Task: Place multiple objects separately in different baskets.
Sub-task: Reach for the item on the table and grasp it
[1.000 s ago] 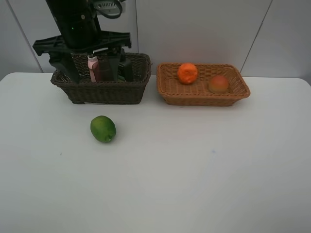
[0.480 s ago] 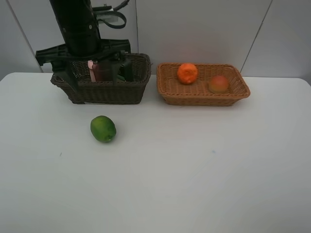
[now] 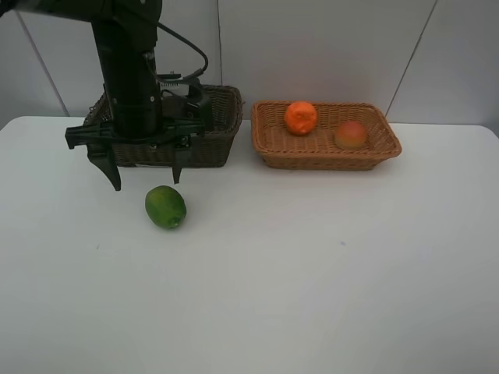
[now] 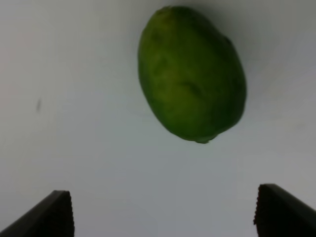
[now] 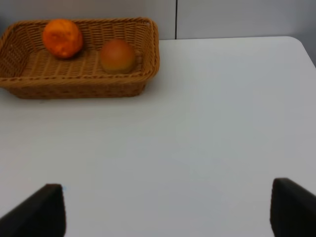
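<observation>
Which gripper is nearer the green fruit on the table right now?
Left. The left gripper hangs open just behind and above the green fruit, jaws spread wide. The right gripper is out of the overhead view, open over bare table in front of the light basket.

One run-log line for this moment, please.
left pincer: open, above table beside lime | right pincer: open, empty | lime: on table | orange, peach: in tan basket
</observation>
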You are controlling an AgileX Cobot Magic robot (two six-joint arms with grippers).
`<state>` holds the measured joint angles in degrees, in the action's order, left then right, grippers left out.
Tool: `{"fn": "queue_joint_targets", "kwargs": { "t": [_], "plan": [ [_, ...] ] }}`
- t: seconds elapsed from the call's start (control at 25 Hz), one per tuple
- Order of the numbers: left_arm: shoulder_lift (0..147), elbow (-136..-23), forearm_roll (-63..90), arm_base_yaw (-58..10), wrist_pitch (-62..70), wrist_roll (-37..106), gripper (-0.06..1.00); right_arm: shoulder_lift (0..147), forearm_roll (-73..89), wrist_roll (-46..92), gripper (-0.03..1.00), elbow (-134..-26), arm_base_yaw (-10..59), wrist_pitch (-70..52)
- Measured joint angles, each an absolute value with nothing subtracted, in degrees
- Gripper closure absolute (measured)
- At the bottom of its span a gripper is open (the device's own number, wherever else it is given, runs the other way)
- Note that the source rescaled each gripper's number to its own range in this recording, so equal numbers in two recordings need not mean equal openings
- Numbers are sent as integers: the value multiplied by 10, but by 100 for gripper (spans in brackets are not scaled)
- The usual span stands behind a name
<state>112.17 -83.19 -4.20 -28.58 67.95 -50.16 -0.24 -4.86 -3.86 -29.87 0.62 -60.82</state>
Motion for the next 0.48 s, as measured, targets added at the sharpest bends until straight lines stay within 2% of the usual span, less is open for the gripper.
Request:
{"fn": "queue_joint_targets", "kwargs": {
  "t": [0.48],
  "plan": [
    [1145,-779,-43,-275,546,-517,0,-2,-49,-39,11,-299,6,-608]
  ]
}}
